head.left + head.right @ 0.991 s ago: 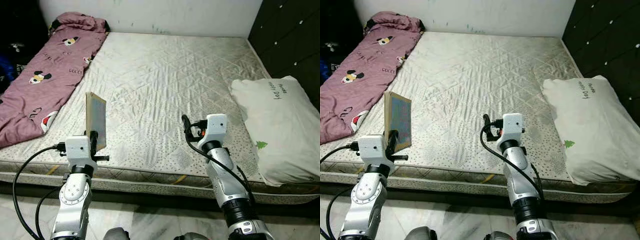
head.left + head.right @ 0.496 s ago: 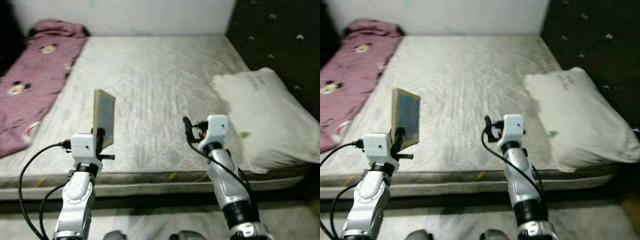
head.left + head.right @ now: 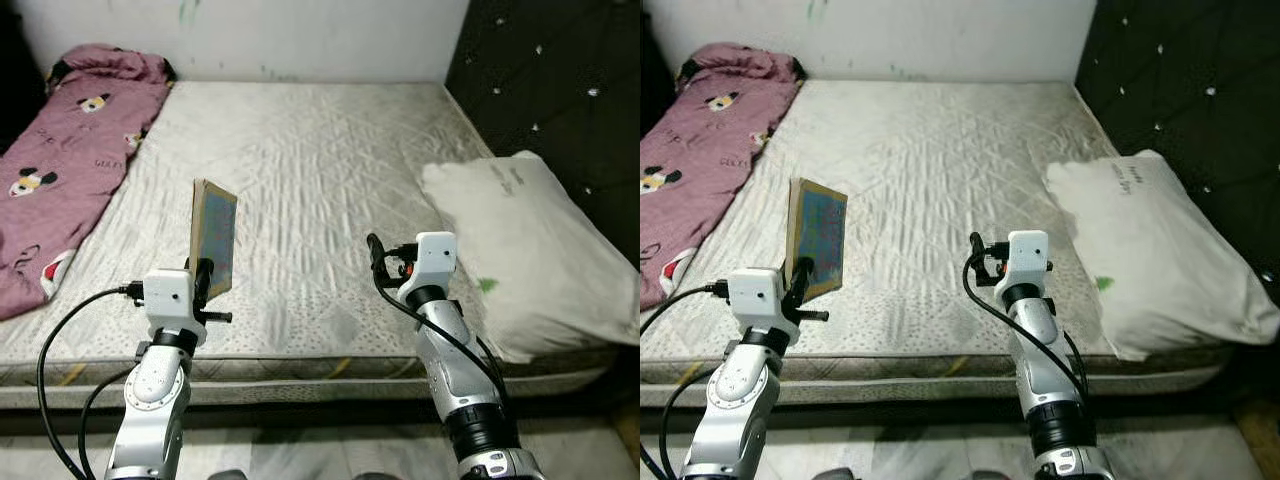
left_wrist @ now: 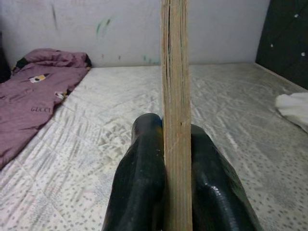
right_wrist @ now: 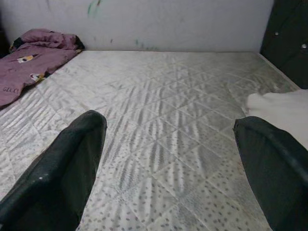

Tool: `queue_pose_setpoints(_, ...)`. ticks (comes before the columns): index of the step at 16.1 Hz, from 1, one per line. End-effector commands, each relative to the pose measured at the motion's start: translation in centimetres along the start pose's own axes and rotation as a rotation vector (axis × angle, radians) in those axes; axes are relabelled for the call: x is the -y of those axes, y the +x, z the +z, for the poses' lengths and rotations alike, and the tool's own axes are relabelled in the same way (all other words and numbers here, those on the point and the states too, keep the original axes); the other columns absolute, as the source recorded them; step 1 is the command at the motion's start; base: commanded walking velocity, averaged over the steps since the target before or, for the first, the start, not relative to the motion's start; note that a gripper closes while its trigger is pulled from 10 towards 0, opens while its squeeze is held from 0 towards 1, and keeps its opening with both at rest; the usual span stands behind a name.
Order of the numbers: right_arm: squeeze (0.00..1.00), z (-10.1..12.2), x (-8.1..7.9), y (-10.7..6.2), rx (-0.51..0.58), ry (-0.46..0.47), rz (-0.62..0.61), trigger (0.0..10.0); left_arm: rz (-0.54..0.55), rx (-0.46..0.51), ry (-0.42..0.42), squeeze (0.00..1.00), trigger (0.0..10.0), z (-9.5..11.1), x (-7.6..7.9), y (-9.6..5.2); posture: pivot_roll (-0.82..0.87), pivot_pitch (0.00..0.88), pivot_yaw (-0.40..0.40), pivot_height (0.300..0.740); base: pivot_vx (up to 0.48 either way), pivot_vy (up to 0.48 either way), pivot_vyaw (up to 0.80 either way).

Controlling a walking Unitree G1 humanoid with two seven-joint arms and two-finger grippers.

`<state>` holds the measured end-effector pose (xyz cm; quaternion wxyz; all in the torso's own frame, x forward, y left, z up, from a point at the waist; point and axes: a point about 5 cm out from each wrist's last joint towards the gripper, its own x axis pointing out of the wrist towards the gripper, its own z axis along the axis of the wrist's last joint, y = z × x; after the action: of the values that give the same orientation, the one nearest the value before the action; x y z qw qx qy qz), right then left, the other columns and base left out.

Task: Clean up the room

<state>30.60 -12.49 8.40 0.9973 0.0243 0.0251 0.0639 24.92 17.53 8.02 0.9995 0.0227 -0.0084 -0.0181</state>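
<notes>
— What is the left claw (image 4: pixel 175 187) doing?

— It pinches a thin book (image 3: pixel 213 236) edge-on between its two black fingers (image 4: pixel 142 178), holding it upright above the near edge of the bed (image 3: pixel 310 190), at about 8 o'clock in the head view (the wrist camera sees only the pale page edges running straight up between the pads).

— And the right claw (image 5: pixel 168 168)?

— Spread wide, nothing between its fingers (image 5: pixel 62 168). It hovers over the near part of the mattress at about 3 to 4 o'clock, well apart from the book.

— What lies farther out?

— A white pillow (image 3: pixel 525 250) with small print rests on the bed at 3 o'clock, against the dark tufted headboard (image 3: pixel 560 90). At 10 o'clock a pink blanket (image 3: pixel 65 150) with cartoon figures stretches along the bed's side, bunched at its far end near the white wall (image 3: pixel 300 35). The quilted mattress between them is pale and speckled toward its near edge.
</notes>
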Motion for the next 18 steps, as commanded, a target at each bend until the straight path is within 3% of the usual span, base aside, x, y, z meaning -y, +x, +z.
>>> queue_pose_setpoints(1,0.00,0.28,-0.01,0.02,0.005,-0.008,0.005,10.0,-0.001,0.046,0.003,0.00,10.0,1.08,-0.28,0.17,-0.06,0.019,-0.006,0.740,0.307,0.000,0.00)
queue_pose_setpoints(5,0.00,0.37,-0.01,0.16,0.004,-0.011,0.006,10.0,0.006,0.041,0.006,0.00,10.0,1.08,-0.28,0.34,-0.06,0.013,-0.007,0.740,0.308,0.000,0.00)
queue_pose_setpoints(11,0.00,0.35,0.00,0.29,0.004,-0.014,0.006,10.0,0.030,0.019,0.043,0.00,10.0,0.83,-0.45,0.59,-0.06,0.007,-0.008,0.740,0.000,0.000,0.00)
queue_pose_setpoints(14,0.00,0.35,0.21,0.35,0.002,-0.012,0.000,10.0,0.027,0.014,0.046,0.00,10.0,0.79,-0.39,0.66,-0.06,0.004,-0.007,0.740,0.000,0.000,-0.80)
queue_pose_setpoints(18,0.00,0.34,0.19,0.32,0.002,-0.016,0.005,10.0,0.023,0.013,0.039,0.00,10.0,0.79,-0.26,0.69,-0.06,0.003,-0.009,0.740,0.000,-0.351,-0.45)
